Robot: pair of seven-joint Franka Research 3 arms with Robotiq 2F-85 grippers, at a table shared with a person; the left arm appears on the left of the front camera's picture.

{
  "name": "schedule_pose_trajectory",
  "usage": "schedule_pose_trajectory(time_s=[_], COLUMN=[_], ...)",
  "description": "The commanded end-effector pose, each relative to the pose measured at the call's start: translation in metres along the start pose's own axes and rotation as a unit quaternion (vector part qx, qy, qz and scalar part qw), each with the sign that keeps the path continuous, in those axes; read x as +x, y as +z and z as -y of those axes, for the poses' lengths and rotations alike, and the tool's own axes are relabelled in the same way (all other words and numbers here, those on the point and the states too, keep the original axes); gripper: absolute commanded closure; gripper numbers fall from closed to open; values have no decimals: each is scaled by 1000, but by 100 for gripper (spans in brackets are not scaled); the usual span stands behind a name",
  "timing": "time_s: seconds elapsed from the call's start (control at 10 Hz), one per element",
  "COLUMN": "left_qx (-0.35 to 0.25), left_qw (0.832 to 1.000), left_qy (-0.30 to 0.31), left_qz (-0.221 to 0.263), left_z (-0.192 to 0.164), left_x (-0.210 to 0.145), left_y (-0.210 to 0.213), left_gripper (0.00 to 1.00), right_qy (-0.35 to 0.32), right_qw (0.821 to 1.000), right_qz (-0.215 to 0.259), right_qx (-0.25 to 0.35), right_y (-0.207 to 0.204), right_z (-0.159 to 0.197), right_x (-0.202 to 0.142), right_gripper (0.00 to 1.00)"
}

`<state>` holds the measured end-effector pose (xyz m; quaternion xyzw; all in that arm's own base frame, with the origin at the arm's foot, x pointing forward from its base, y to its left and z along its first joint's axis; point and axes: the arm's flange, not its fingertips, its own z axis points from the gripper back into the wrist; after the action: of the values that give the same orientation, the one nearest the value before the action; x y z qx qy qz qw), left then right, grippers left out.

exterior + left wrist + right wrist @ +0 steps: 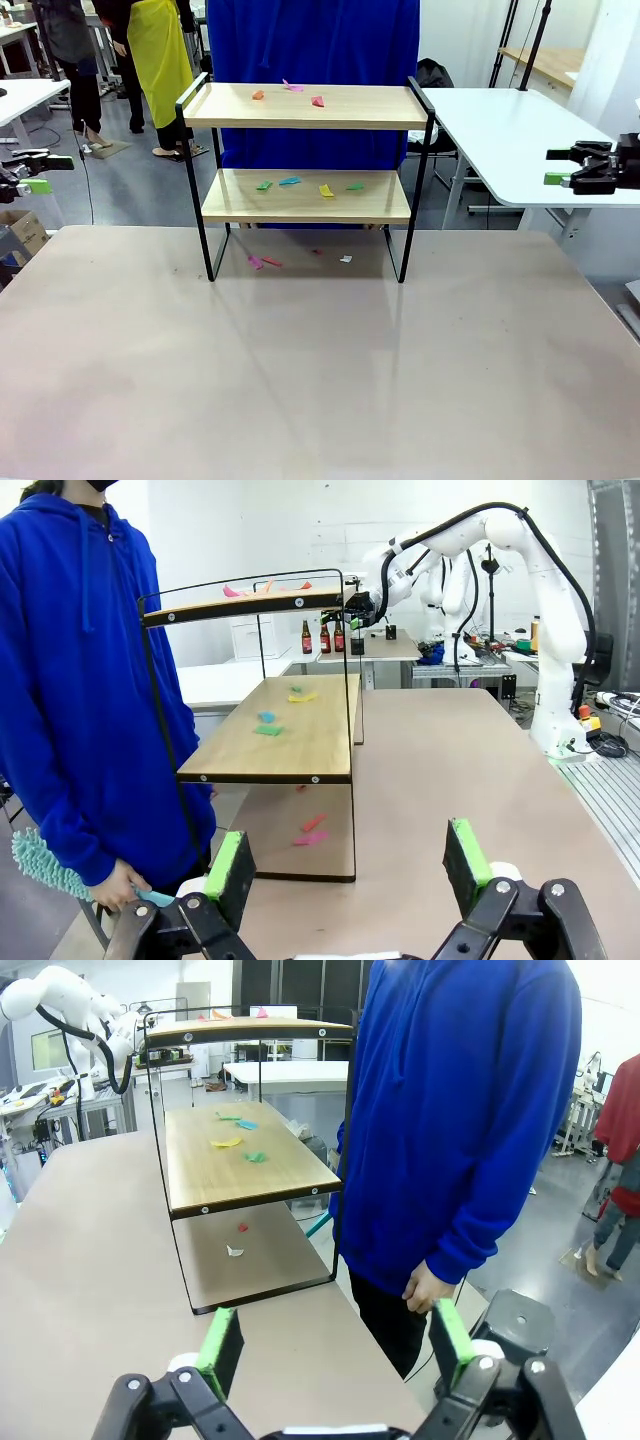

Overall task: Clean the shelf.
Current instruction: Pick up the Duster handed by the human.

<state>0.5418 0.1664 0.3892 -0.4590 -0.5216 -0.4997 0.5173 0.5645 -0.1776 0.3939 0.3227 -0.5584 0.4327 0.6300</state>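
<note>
At the left edge, the left gripper [40, 172] hangs with its jaws spread and empty. The shelf [360, 105] stands in the middle, at the far side of the table [300, 380], with coloured paper scraps [326, 190] on both boards. At the right, the right gripper [556, 166] is spread too, also empty.

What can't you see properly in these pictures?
- Front view: hands of the person, hidden behind the shelf and table.
- Left wrist view: top-board scraps, seen edge-on over the board's rim; too little shows to count.
- Left wrist view: handle of the duster, covered by the hand and left gripper.
</note>
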Motion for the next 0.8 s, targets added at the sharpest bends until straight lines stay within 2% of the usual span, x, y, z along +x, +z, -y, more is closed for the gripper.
schedule_pose_trajectory(time_s=[0.0, 0.7], left_qx=[0, 0], left_qw=[1000, 1000], left_qy=[-2, -2], left_qz=[0, 0], left_z=[0, 0], left_x=[1, 1], left_y=[0, 0], left_gripper=[0, 0], right_qy=[2, 2], right_qw=[1000, 1000], right_qz=[1, 1], right_qx=[0, 0], right_y=[-1, -1], right_z=[0, 0], right_x=[2, 2], right_gripper=[0, 0])
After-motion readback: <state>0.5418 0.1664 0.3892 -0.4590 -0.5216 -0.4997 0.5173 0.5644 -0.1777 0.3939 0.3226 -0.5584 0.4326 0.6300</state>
